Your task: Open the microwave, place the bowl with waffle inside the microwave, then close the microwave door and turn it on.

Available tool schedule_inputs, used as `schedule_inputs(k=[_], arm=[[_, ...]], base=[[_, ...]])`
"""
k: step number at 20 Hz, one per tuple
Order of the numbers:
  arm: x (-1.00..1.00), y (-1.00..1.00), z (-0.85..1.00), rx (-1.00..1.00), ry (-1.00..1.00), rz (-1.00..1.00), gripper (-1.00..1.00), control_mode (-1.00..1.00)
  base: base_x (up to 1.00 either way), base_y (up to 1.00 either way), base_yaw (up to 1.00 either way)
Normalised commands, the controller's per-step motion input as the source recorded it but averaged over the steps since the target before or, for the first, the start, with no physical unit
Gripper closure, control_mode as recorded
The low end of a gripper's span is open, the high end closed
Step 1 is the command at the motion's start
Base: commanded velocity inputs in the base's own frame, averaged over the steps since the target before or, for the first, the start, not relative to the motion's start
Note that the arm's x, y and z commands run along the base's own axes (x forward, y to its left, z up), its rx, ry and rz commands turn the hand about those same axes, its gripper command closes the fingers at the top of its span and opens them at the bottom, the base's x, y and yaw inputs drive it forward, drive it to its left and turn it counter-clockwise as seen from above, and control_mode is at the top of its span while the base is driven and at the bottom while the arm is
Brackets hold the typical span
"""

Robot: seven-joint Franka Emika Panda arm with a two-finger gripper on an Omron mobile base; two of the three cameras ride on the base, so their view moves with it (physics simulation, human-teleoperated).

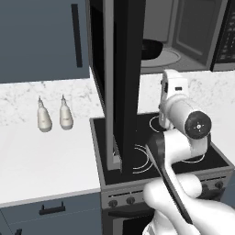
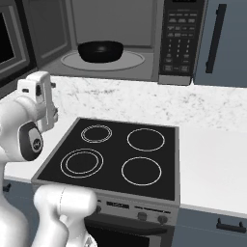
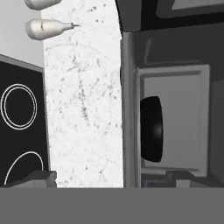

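A: Microwave point(image 2: 116, 43) cavity open; door point(image 1: 124, 87) swung wide over the cooktop's point(image 2: 120, 157) left edge, leaving entry clear.
B: Bowl point(image 2: 101, 50) sits mid-turntable, placed for heating. Gripper?
A: Jaws — cannot tell.

Bowl point(image 2: 101, 51) on turntable plate point(image 2: 132, 62) inside microwave point(image 2: 144, 43). Microwave door point(image 1: 124, 82) swung open at left, over cooktop point(image 2: 118, 157). Keypad strip point(image 2: 179, 41) right of cavity. Two bottles point(image 1: 55, 114) on counter point(image 1: 41, 151) left of cooktop. Cabinet door point(image 2: 224, 41) right of microwave.
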Motion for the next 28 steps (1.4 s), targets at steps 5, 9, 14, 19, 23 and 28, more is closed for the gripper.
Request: schedule_inputs(k=[5,9,14,19,23,28], arm=[[0.00,0.35,-0.17,-0.01,-0.16,-0.06,-1.00,-1.00],[0.00,0.39,-0.17,-0.02,-0.11,-0.04,-1.00,-1.00],[0.00,0.23,-0.31,-0.01,-0.12,-0.03,-1.00,-1.00],[0.00,0.20,-0.40,-0.04,-0.15,-0.02,-1.00,-1.00],[0.00,0.10,-0.40,-0.03,-0.16,-0.01,-1.00,-1.00],[0.01,0.05,-0.35,-0.01,-0.15,-0.01,-1.00,-1.00]], base=[[0.00,0.00,0.00],[0.00,0.00,0.00],[0.00,0.00,0.00],[0.00,0.00,0.00],[0.00,0.00,0.00],[0.00,0.00,0.00]])
